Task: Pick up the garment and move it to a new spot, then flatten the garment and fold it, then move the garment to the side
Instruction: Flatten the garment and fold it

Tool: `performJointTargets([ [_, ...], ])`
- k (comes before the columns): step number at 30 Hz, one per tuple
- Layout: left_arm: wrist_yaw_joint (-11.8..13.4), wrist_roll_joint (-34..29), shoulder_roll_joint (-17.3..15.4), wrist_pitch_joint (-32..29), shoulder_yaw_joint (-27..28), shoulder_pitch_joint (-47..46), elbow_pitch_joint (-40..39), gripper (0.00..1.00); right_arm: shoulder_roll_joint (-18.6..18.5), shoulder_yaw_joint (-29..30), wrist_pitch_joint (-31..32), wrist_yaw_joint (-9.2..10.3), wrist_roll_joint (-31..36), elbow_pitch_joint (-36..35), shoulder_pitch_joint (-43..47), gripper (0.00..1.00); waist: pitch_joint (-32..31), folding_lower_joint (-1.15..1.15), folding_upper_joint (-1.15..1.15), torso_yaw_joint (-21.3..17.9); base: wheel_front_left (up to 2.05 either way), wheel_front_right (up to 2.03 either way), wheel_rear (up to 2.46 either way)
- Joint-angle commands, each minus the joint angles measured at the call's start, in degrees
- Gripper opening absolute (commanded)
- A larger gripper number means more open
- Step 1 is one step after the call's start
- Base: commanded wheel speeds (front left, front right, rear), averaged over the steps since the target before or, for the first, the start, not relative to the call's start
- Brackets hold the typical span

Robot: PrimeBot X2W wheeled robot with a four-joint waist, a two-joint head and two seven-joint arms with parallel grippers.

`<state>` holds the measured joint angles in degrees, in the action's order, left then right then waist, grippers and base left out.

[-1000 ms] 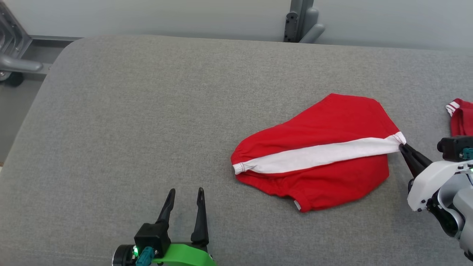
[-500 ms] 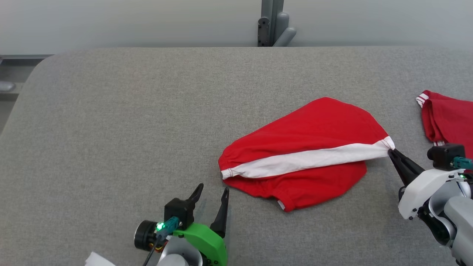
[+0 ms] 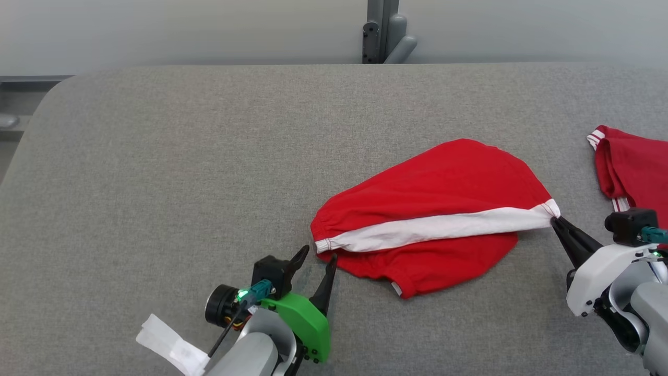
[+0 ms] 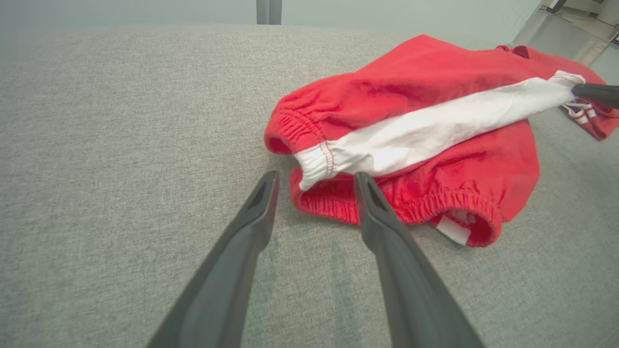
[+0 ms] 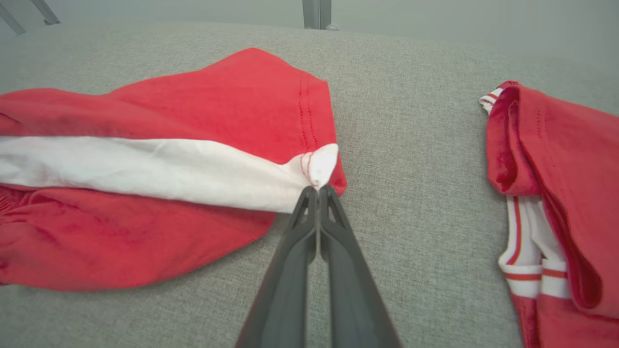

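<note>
Garment (image 3: 443, 177) corner in right gripper (image 3: 555, 221) pinch; left gripper (image 3: 319, 254) wide at opposite end

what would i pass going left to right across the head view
white tag → left gripper → red and white garment → right gripper → second red garment

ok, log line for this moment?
stage: flattening | right end effector: shut on red garment, at white stripe's hem end | left end effector: open, tips by stripe's other end | other red cloth: apart, right
</note>
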<state>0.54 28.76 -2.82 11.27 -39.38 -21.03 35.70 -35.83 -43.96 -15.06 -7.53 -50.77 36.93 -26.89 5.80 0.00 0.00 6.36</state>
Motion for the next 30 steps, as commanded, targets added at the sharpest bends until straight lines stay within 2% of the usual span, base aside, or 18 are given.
performJointTargets([
  [1, 0.29, 0.66, -0.16, 0.48, -0.57, -1.34, 0.66, 0.79, -0.36, -0.2, -0.2, 0.09, 0.33, -0.1, -0.02, 0.0, 0.09, 0.0, 0.0, -0.05, 0.0, 0.0, 0.0],
  [5, 0.28, 2.58, -0.15, 1.0, -2.75, -3.3, 1.93, 0.62, -0.57, -0.96, -0.2, 0.09, 0.15, -0.1, -0.67, 0.0, 0.27, 0.0, 0.0, -0.21, 0.0, 0.0, 0.0],
  [7, 0.33, 3.73, -0.16, 1.13, -3.89, -4.1, 2.6, 0.35, -0.68, -1.34, -0.2, 0.09, -0.03, -0.07, -1.14, 0.0, 0.41, 0.0, 0.0, -0.35, 0.0, 0.0, 0.0],
  [9, -0.18, 5.52, -0.15, 1.33, -4.78, -4.92, 3.04, 0.0, -0.68, -1.78, -0.2, 0.09, -0.21, -0.1, -1.64, 0.0, 0.59, 0.0, 0.0, -0.59, 0.0, 0.0, 0.0],
  [15, -0.7, 11.07, -0.15, 1.62, -6.11, -7.17, 3.93, 0.0, -0.81, -1.37, -0.2, 0.09, -1.03, -1.05, -3.74, 0.0, 0.63, 0.0, 0.0, -1.67, 0.0, 0.0, 0.0],
  [21, -4.21, 16.98, -0.34, 1.29, -3.47, -11.04, 2.58, 0.0, -1.01, 3.35, -0.2, 0.09, -4.19, -5.32, -5.56, 0.0, -1.44, 0.0, 0.0, -3.34, 0.0, 0.0, 0.0],
  [25, -5.81, 19.49, -2.94, -1.03, -1.11, -15.56, -0.15, 0.0, -2.46, 4.56, -0.2, 0.09, -4.7, -8.06, -7.61, 0.0, -3.56, 0.0, 0.0, -4.76, 0.0, 0.0, 0.0],
  [30, -6.59, 23.49, -6.15, -6.3, 2.31, -21.22, -5.45, 0.0, -4.55, 4.96, 0.24, 0.09, -6.52, -11.07, -11.0, 0.0, -5.7, 0.0, 0.0, -6.31, 0.0, 0.0, 0.0],
])
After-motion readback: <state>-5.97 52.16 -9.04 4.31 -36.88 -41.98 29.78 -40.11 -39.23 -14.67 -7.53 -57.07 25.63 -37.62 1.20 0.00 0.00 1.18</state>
